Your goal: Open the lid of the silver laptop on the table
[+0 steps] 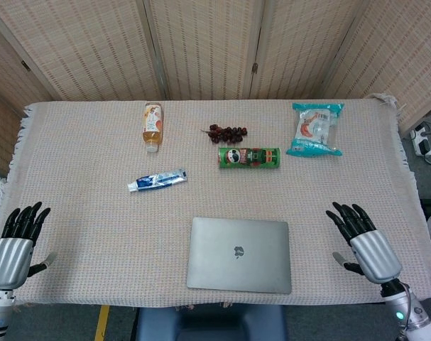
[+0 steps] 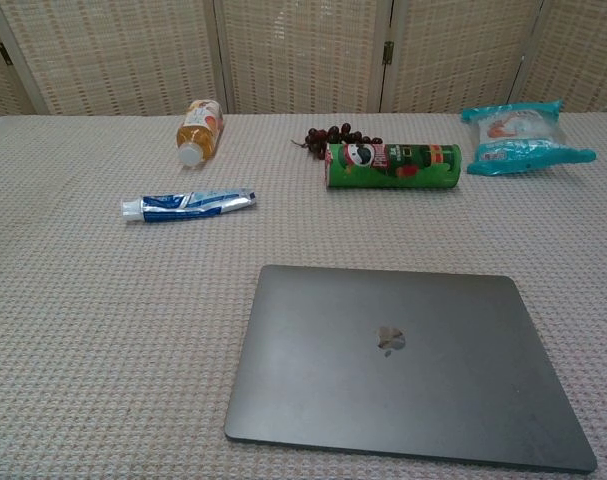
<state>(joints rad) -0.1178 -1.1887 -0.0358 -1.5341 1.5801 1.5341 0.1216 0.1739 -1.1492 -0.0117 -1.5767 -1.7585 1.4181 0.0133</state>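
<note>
Head view shows your silver laptop (image 1: 238, 254) lying shut and flat near the front edge of the desk (image 1: 80, 185), logo up, with nothing on it. Your right robot hand (image 1: 362, 239) hangs over the cloth just right of the laptop, fingers spread and holding nothing; your left robot hand (image 1: 15, 238) sits at the front left corner, well apart from the laptop, fingers likewise apart and empty. Chest view shows neither hand, only the closed lid and the items behind it.

You look to be in the approach step: the lid is not yet touched. Next, I judge you need to bring the right hand's fingertips to the lid's front edge and catch under the lip; the seam is thin, so come in low. Consider resting the left hand on the base so it does not slide on the cloth as the lid lifts.
</note>
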